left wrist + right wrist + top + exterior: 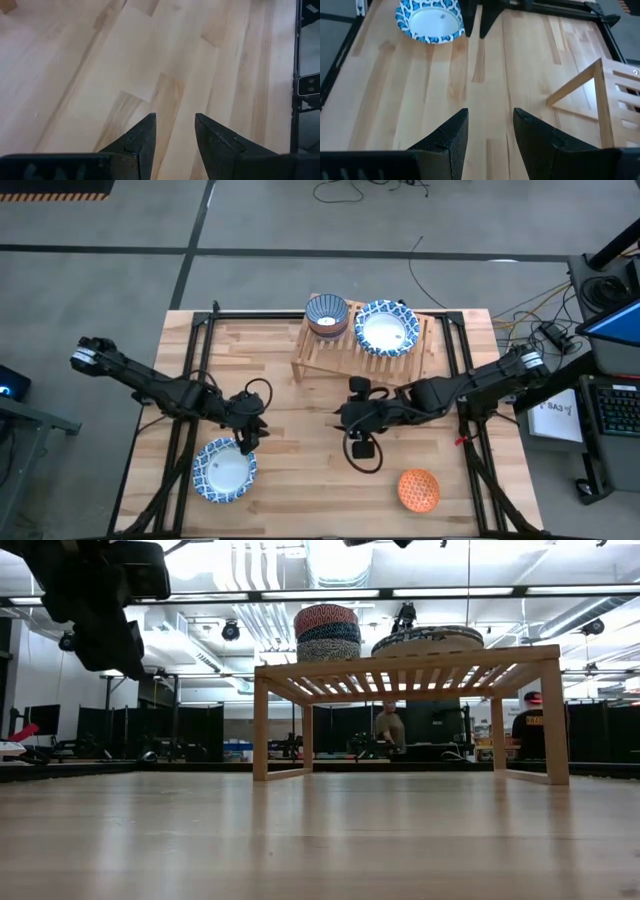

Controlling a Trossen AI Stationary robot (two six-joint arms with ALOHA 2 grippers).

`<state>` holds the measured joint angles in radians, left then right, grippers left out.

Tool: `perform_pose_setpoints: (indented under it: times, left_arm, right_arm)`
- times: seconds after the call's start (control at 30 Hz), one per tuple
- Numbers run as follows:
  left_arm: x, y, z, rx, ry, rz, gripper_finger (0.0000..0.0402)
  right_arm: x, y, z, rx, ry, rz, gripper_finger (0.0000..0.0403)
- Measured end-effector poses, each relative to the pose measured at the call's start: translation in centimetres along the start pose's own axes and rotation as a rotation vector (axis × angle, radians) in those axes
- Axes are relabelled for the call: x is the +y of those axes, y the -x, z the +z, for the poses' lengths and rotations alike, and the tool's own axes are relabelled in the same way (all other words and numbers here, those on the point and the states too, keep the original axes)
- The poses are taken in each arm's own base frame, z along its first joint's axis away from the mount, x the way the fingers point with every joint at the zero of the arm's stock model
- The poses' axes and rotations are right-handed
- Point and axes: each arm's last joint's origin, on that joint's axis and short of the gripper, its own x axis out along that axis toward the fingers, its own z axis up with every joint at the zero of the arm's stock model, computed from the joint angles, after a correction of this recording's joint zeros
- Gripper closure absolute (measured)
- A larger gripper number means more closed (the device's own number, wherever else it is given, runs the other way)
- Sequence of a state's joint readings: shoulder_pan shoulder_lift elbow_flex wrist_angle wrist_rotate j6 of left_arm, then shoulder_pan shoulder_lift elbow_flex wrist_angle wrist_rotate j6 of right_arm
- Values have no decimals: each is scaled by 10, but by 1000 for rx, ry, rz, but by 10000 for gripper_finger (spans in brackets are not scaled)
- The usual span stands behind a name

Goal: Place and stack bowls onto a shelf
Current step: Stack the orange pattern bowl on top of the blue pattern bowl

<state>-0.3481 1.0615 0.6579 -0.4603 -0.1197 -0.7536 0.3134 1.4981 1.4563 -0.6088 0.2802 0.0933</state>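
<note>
On the shelf (330, 355), a wide blue-and-white bowl (386, 328) and a small stack of bowls (326, 314) are already set. Another wide bowl (225, 470) and an orange bowl (418, 489) are left on the surface (300, 480). The left pincer (249, 437) and right pincer (352, 423) are spread, and nothing is held.

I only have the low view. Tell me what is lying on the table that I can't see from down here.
Observer: A wide blue-and-white patterned bowl sits on the plank tabletop near the front left corner.
Operator: Report the left gripper.
Observer: The left gripper hangs just above that bowl's rim, fingers apart, holding nothing.
Operator: Now the right side.
Observer: A small orange bowl lies near the front right; the right gripper is open at mid-table, facing left.
Operator: Confirm the shelf load.
Observer: On the light wooden slatted shelf: stacked small bowls with a blue-patterned one on top, beside a wide blue-and-white bowl.
</note>
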Motion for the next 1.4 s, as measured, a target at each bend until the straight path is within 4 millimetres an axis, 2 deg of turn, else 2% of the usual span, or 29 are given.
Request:
perform_pose_setpoints:
  times: [0.47,0.8,1.0,1.17,1.27,1.4]
  left_arm:
    - [1,0,1,-24,-1,23,283]
    - [4,1,5,-133,-61,143,283]
    - [5,1,7,-177,-111,194,283]
    - [5,2,9,-200,-139,216,283]
    - [2,5,12,-209,-165,210,283]
    - [-2,8,17,-224,-210,206,283]
  right_arm:
    - [0,0,-6,56,-4,-6,257]
    - [0,-4,-13,86,-107,-15,257]
    - [0,-3,-16,118,-247,-11,257]
    - [4,-2,-18,181,-436,105,257]
    - [13,1,-18,220,-558,203,257]
    - [34,5,-20,262,-685,245,257]
